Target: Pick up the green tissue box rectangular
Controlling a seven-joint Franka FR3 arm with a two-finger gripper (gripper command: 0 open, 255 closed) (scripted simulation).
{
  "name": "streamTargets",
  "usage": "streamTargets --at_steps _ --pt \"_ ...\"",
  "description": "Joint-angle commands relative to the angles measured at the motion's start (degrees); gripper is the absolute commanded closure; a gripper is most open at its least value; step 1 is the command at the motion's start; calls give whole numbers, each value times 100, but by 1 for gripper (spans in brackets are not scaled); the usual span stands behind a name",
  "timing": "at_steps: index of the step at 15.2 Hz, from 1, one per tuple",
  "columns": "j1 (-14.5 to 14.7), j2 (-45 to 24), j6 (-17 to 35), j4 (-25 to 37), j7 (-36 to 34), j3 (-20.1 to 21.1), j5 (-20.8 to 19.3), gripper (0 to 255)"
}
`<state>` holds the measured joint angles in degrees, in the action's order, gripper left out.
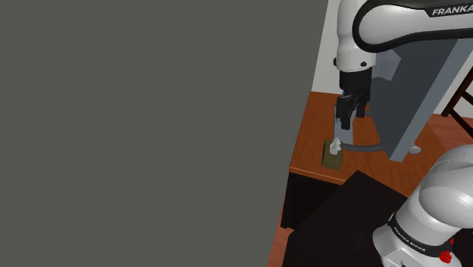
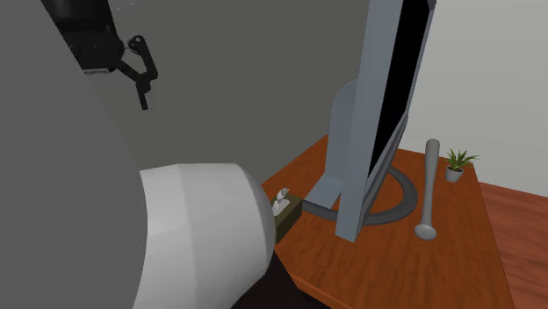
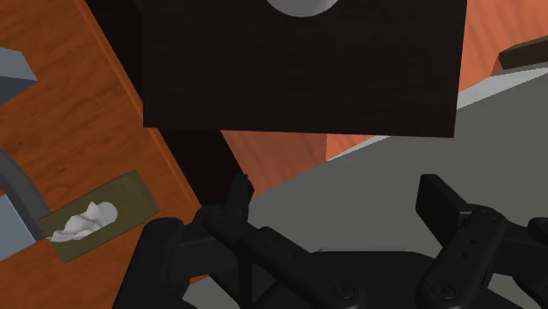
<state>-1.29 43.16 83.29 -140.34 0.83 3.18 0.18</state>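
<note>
While the all-black claw (image 3: pixel 338 197) hangs with its fingers spread wide and empty, the olive-green rectangular tissue box (image 3: pixel 97 215), white tissue poking from its top, lies flat on the reddish-brown wooden bench (image 3: pixel 79 114) near its edge, beside the grey flat monitor (image 2: pixel 364 114), apart from the claw.

Smooth reddish wood desk (image 3: pixel 88 114), matt olive tissue box (image 3: pixel 125 200) (soft white tissue (image 3: pixel 83 224) on top), matt black end effector (image 3: pixel 336 189).
</note>
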Motion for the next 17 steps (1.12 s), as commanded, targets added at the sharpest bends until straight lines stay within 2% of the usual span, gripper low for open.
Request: streamTargets --at_steps 1,9,17 --pt "0 0 0 0 0 0 0 0" --pt "-438 -152 1440 -828 1026 -1107 -470 0" --pt "-729 -1140 3035 -1076 2169 -2313 -631 0"
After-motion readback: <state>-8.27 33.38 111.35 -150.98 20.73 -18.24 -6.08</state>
